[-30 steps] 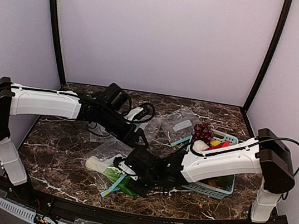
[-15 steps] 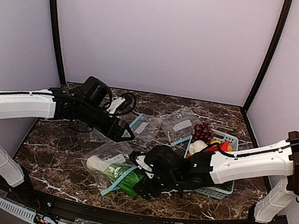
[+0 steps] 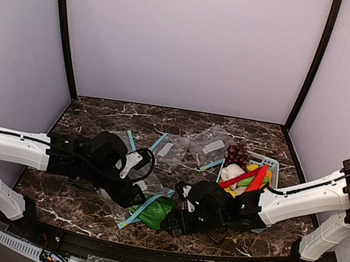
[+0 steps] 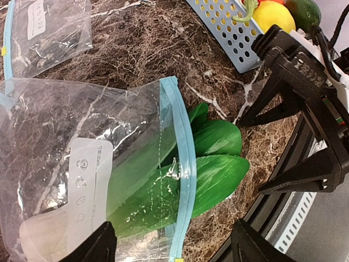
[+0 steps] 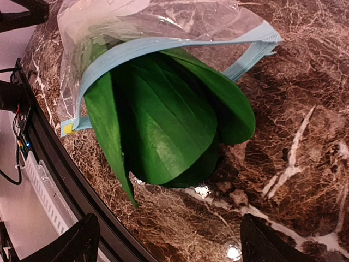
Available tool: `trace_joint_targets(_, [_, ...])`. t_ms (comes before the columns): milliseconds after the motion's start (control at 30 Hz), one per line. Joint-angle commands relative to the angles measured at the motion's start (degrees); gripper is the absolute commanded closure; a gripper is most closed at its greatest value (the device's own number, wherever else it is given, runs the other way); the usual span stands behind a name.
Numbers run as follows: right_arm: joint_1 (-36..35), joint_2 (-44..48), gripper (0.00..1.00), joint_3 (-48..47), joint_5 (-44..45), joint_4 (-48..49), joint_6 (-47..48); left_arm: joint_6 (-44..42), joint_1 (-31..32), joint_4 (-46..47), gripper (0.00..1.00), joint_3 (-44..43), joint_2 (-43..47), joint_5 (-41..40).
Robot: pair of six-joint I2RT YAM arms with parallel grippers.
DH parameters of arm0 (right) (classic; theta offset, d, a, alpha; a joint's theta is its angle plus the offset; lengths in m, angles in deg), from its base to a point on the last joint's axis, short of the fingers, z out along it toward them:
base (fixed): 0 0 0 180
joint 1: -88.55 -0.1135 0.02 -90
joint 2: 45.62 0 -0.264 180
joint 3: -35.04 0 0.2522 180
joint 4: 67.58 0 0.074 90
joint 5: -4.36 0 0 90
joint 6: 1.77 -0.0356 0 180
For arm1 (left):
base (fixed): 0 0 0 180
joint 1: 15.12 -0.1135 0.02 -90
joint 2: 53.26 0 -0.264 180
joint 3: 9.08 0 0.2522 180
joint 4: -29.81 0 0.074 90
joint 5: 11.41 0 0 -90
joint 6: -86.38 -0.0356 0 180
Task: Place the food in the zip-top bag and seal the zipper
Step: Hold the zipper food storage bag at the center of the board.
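Reaching low across the near side of the table (image 3: pixel 99 110), both arms point in at each other. The left gripper (image 4: pixel 173 229) and right gripper (image 5: pixel 169 224) are spread wide, holding nothing. Between them lies the leafy vegetable (image 5: pixel 163 120), stalk end inside the zip-top bag (image 4: pixel 65 125), leaves poking past the unsealed zipper (image 4: pixel 184 164). The basket (image 3: pixel 268 166) sits farther back.

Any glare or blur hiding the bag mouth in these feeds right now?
Right wrist: sharp; leafy vegetable and zipper clear, small glare spots only on the table. Left wrist: sheen on the wrinkled zip-top bag, leaves readable through it. Top external: clear film nearly lost against the dark marble.
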Motion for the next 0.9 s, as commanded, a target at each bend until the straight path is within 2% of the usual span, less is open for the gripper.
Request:
trace_joint_targets(0, [0.08, -3.26, 0.17, -0.10, -1.32, 8.90, -4.22, 2.40, 2.58, 1.96, 0.26, 0.47, -1.27, -2.82])
trace_joint_targets(233, [0.83, -7.31, 0.31, -2.08, 2.20, 9.44, -3.41, -0.75, 4.48, 1.00, 0.25, -3.91, -7.44, -6.99])
trace_joint_targets(433, [2.07, -9.35, 0.47, -1.35, 1.28, 13.40, -2.12, -2.64, 4.63, 0.90, 0.33, -5.38, -9.73, -9.03])
trace_joint_targets(600, [2.67, -10.54, 0.60, -0.75, 0.47, 17.03, -0.60, -4.35, 4.68, 1.23, 0.35, -6.08, -11.75, -10.15])
trace_joint_targets(733, [3.34, -11.19, 0.64, 0.19, -0.06, 19.98, -0.11, -5.42, 4.68, 1.57, 0.35, -6.53, -13.34, -10.59])
trace_joint_targets(867, [3.59, -12.05, 0.68, 0.60, -0.53, 21.60, 0.64, -6.15, 4.68, 1.51, 0.43, -6.61, -14.59, -12.87])
